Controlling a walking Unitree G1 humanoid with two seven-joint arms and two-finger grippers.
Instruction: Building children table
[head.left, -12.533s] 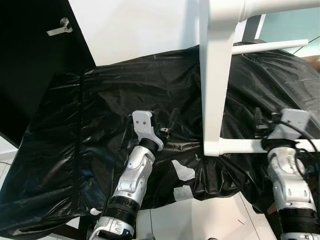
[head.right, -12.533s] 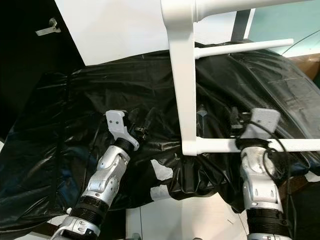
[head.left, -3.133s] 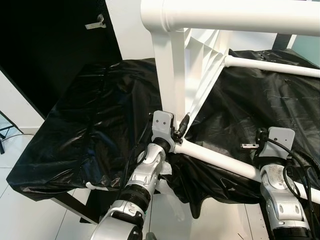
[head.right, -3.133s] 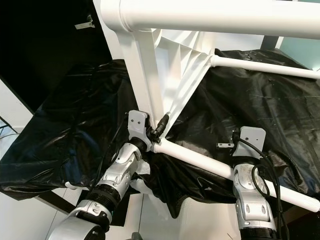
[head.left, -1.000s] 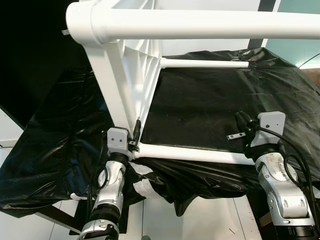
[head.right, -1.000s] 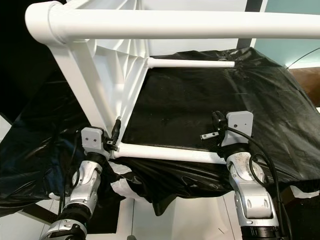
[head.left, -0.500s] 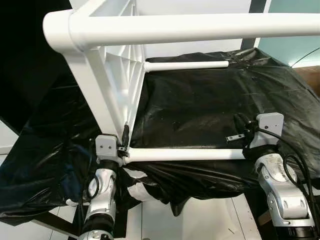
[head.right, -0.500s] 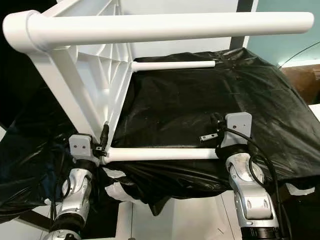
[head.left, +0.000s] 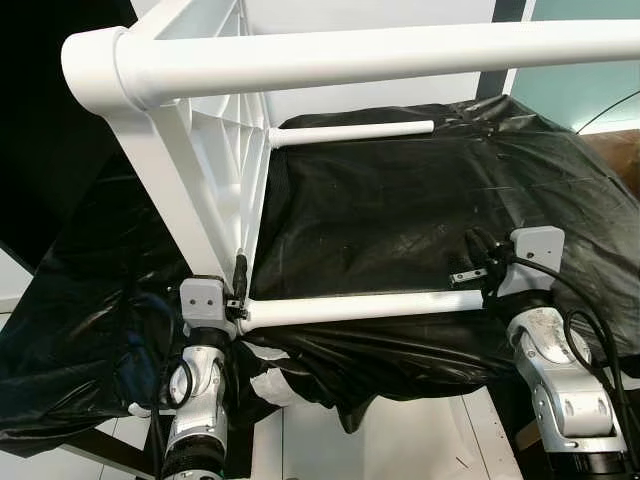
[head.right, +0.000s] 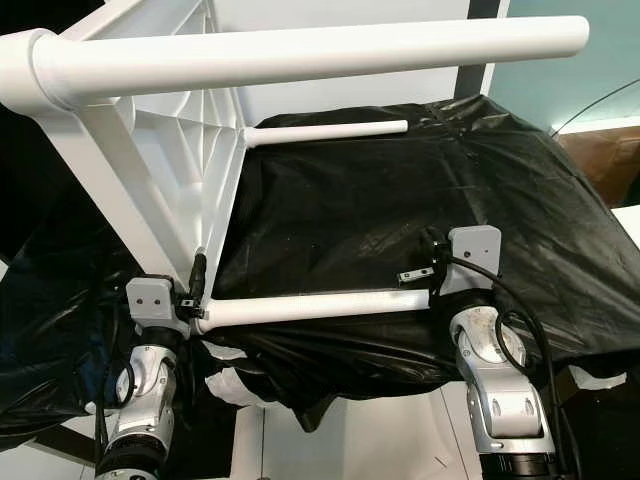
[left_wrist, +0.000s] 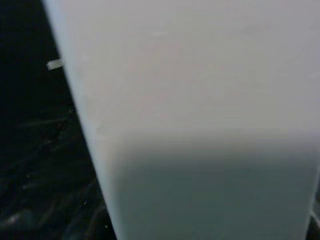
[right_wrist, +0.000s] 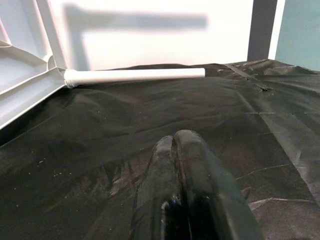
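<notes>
Both silver arms reach forward from below, forearms raised, wrists bent toward the bench's near edge.

Left arm: near-vertical at the near left edge. Left gripper (head.left: 240, 290) points forward, black fingers (head.left: 241, 268) thin and close together. Whether they grip anything cannot be told.

Right arm: rises at the near right edge, black cable looping along the forearm. Right gripper (head.right: 430, 248) points across the bench; in the right wrist view its fingers (right_wrist: 192, 165) lie pressed together, nothing between them.
</notes>
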